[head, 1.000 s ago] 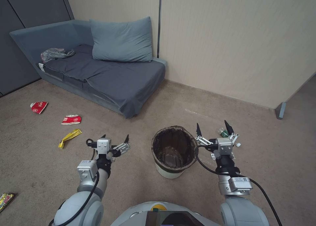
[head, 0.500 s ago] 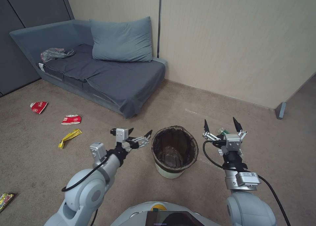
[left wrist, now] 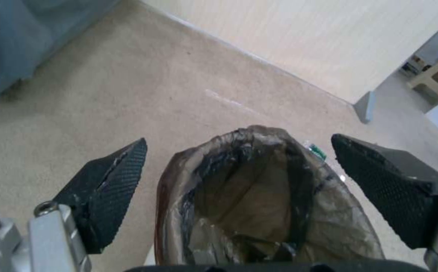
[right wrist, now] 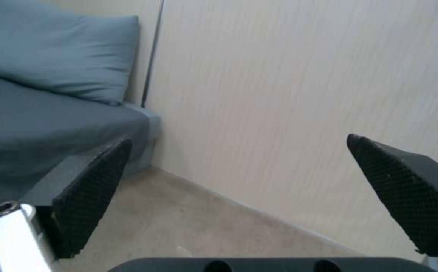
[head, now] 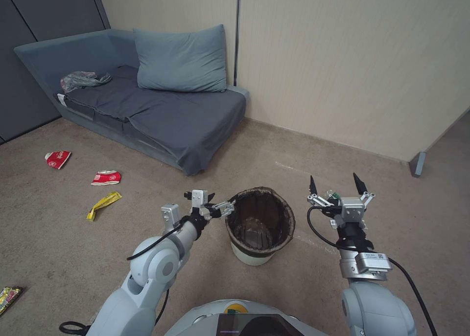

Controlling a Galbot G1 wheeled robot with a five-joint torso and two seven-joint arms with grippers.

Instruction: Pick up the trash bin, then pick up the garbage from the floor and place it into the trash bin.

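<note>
The trash bin [head: 259, 227] is a small white bin with a dark liner over its rim, standing on the carpet in front of me. My left gripper [head: 223, 204] is open, right at the bin's left rim. In the left wrist view the left gripper [left wrist: 239, 141] has the bin [left wrist: 259, 196] between its spread fingers [left wrist: 108, 185]. My right gripper [head: 337, 185] hangs open to the right of the bin, holding nothing. A bottle with a green label [head: 333, 196] lies on the floor just behind it. Garbage lies at the left: two crushed red cups [head: 58, 158] [head: 106, 178] and a yellow wrapper [head: 103, 204].
A grey sofa [head: 161, 113] with a pillow [head: 181, 59] stands against the wall at back left, with a crumpled bag [head: 81, 80] on it. Another wrapper [head: 7, 297] lies at the far left edge. The right gripper [right wrist: 239, 138] faces the beige wall [right wrist: 289, 94].
My left arm swung right, bringing its gripper from the open floor to the bin's left rim. The right gripper drifted a little to the right, away from the bin.
</note>
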